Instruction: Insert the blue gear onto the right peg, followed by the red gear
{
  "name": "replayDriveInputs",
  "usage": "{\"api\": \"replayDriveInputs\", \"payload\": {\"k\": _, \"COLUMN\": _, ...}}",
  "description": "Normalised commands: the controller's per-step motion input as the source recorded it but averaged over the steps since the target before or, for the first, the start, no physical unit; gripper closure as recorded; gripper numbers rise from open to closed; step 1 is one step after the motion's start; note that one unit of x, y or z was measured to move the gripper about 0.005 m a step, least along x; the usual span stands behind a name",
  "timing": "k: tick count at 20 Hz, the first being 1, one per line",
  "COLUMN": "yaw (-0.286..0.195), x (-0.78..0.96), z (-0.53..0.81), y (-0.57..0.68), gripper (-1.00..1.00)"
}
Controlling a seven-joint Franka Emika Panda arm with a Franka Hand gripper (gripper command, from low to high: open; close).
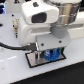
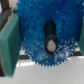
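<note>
The blue gear (image 2: 35, 25) fills the wrist view, held flat between my green finger pads (image 2: 9, 42). My gripper (image 2: 45, 42) is shut on it. Through the gear's dark hub hole I see the right peg (image 2: 51, 45), its pale tip standing out past the hole. In the exterior view the blue gear (image 1: 51, 55) sits low over the black-framed plate (image 1: 33, 62), under my gripper (image 1: 50, 52). How far down the peg the gear has come I cannot tell. The red gear is out of view.
The white arm body (image 1: 37, 22) hangs over the plate and hides much of it. A black cable (image 1: 10, 46) runs along the white table (image 1: 70, 70) at the exterior view's left.
</note>
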Motion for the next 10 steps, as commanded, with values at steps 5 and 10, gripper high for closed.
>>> {"api": "replayDriveInputs", "payload": {"k": 5, "yaw": 0.0, "x": -0.02, "z": 0.34, "y": 0.18, "gripper": -1.0}}
{"api": "replayDriveInputs", "payload": {"k": 10, "yaw": 0.0, "x": -0.24, "z": 0.41, "y": 0.12, "gripper": -1.0}}
